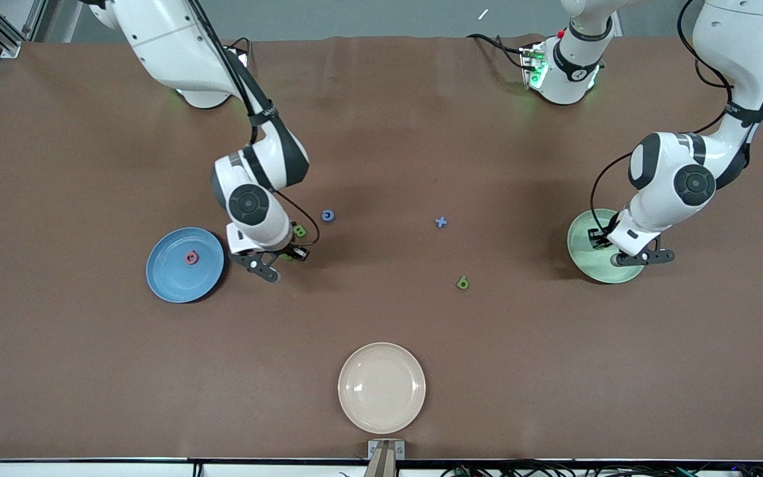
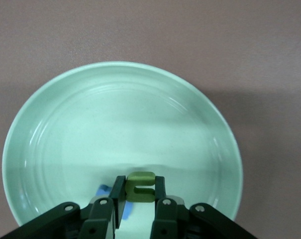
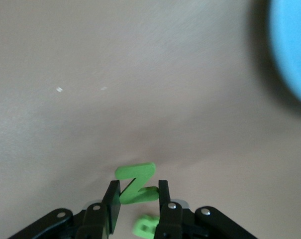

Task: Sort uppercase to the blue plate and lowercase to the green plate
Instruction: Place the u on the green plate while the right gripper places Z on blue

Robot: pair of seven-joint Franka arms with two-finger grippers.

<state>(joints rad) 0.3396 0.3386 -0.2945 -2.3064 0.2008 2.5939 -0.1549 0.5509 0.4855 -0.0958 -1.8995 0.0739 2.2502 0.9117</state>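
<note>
The round glossy blue plate (image 1: 185, 265) sits toward the desk's (image 1: 381, 132) right-arm end, the pale mint-green plate (image 1: 587, 255) toward its left-arm end, and the round cream plate (image 1: 381, 387) by the camera-side edge.

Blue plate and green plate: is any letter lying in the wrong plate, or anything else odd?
Nothing stands out. The blue plate holds only the pink-red G; the green plate holds a blue letter, too hidden to read.

Blue plate (image 1: 171, 281), glossy mid-blue; red G (image 1: 191, 258) on it. Green plate (image 1: 583, 255), pale mint. Cream plate (image 1: 381, 387). Green N (image 3: 137, 183); green u (image 2: 141, 186); green B (image 1: 299, 230). Blue C (image 1: 328, 215), blue x (image 1: 441, 222), green q (image 1: 462, 283) (all on brown table (image 1: 381, 132)).
</note>
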